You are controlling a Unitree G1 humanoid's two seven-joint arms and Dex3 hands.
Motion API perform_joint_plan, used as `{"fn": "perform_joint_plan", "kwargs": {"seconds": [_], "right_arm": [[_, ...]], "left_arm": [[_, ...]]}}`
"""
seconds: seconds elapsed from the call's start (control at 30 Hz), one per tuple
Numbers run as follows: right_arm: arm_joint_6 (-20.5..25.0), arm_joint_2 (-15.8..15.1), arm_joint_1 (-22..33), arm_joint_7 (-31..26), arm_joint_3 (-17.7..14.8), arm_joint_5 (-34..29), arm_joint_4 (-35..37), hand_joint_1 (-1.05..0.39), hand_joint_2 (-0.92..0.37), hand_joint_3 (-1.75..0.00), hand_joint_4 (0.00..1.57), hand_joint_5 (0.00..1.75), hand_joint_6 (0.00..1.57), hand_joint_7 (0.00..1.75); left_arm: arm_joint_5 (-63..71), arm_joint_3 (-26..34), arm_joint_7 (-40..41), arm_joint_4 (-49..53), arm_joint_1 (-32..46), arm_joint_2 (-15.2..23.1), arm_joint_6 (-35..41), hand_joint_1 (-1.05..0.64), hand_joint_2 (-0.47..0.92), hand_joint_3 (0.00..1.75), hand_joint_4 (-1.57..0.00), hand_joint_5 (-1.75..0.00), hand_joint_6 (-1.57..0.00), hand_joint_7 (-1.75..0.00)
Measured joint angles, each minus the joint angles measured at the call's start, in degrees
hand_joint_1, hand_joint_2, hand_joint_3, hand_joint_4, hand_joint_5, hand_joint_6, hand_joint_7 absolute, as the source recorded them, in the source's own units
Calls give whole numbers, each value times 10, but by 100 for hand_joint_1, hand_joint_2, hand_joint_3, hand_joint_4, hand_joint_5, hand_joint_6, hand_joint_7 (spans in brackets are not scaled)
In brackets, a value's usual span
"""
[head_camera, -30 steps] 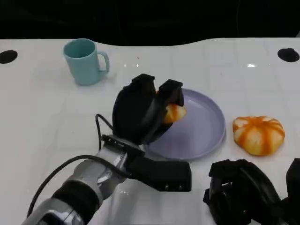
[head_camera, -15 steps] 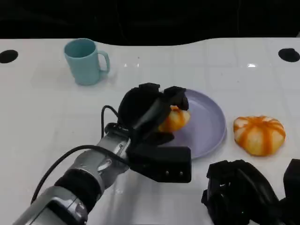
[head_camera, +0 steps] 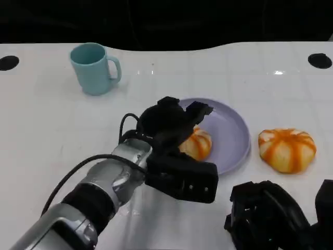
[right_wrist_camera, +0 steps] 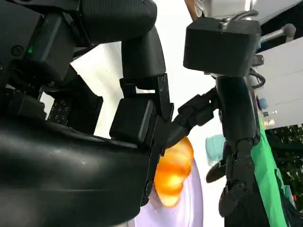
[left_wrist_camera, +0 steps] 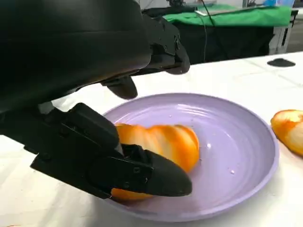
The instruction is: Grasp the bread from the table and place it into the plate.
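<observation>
While inside the plate [head_camera: 237, 136] rim, bread [head_camera: 196, 145] under left hand [head_camera: 169, 124].

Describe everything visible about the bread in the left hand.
The bread is a small rounded roll, glossy orange with paler stripes. It lies on the near left part of the lavender plate, its underside on the plate's surface. The left hand is over it, black fingers against its near side.

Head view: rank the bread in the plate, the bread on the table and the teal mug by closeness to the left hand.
1. Bread in the plate, under the left hand fingers.
2. Bread on the table, right of the plate.
3. Teal mug, far left.
</observation>
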Motion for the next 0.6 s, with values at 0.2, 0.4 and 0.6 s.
{"fn": "perform_joint_plan", "kwargs": {"seconds": [0.2, 0.4, 0.6], "right_arm": [[3, -1, 0, -1, 0, 1, -3, -105, 4, -149, 150, 135, 157, 100], [3, -2, 0, -1, -1, 2, -3, -105, 3, -148, 150, 135, 157, 100], [8, -3, 0, -2, -1, 3, -3, -105, 1, -146, 148, 135, 157, 100]], "left_arm": [[3, 1, -12, -35, 2, 15, 4, -105, 92, 43, 0, -65, 0, -22], [1, 4, -25, -76, 18, 31, 4, -105, 92, 46, 0, -74, 0, -24], [-30, 33, -24, -132, 57, 55, -29, -95, 92, 37, -6, -102, -8, -40]]}}
